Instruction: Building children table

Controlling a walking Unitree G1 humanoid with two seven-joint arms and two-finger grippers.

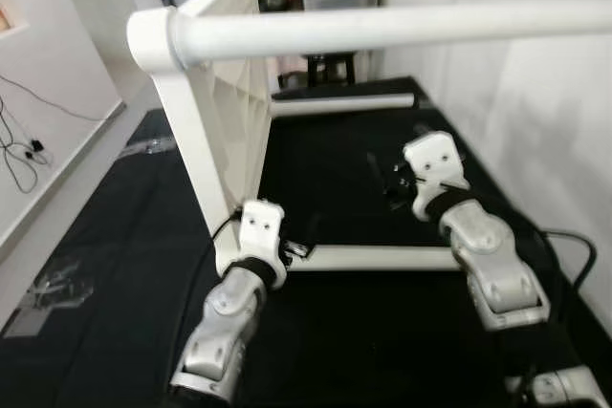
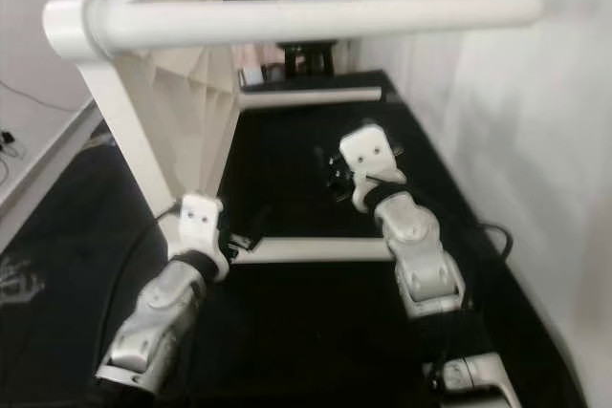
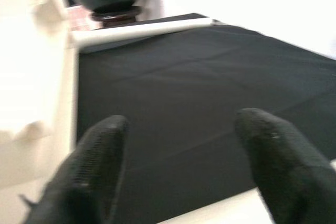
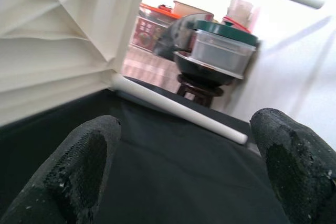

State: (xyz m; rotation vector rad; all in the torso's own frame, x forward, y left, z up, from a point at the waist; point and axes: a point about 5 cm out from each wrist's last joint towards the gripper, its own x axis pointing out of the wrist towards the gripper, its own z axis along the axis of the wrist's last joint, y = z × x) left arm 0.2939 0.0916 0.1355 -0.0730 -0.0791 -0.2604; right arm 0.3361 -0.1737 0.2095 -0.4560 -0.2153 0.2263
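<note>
A white children's table lies on its side on a black mat. Its ribbed top stands upright and its round legs point to the right. One leg crosses high and close to the camera. A second leg runs just above the mat, and a far leg lies at the back. My left gripper is open at the lower corner where the low leg meets the top, its fingers over that leg. My right gripper hovers open above the mat, facing the ribbed top and far leg.
A white wall runs close along the mat's right side. A dark stool bearing a bowl and lidded containers stands behind the far leg. Cables and a plastic bag lie on the left.
</note>
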